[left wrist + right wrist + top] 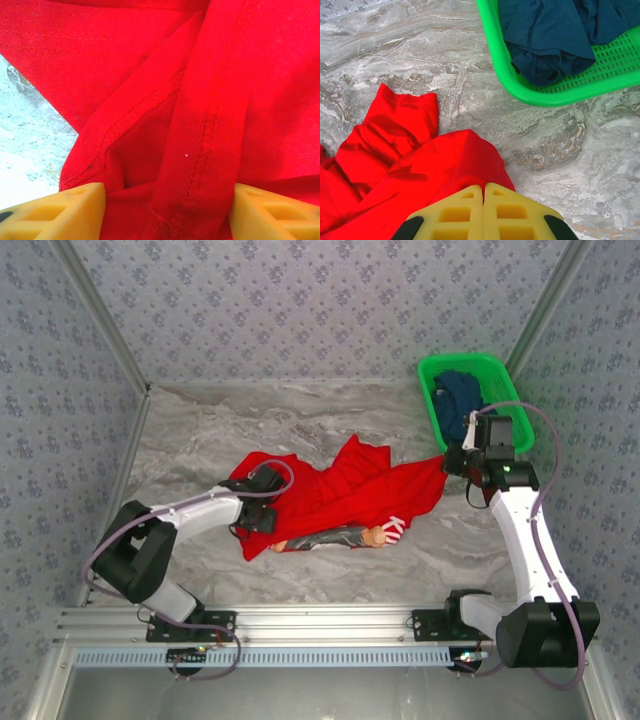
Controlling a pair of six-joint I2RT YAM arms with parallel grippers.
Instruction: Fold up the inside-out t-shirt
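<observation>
The inside-out t-shirt [340,490] lies crumpled on the marble table, bright red, with a strip of its cartoon print [345,537] showing along the near edge. My left gripper [262,515] sits low on the shirt's left part. In the left wrist view its yellow fingers [75,210] stand wide apart, and folds and seams of the red cloth [200,125] lie between them, so the left gripper [167,210] is open. My right gripper [452,462] is at the shirt's right corner. Up close, the right gripper [483,187] is shut, pinching the red cloth [450,165] at its tips.
A green basket [430,390] stands at the back right with a dark navy garment [460,400] inside; in the right wrist view the basket rim [540,95] and the garment [545,35] are just beyond the right gripper. Patterned walls enclose the table on three sides.
</observation>
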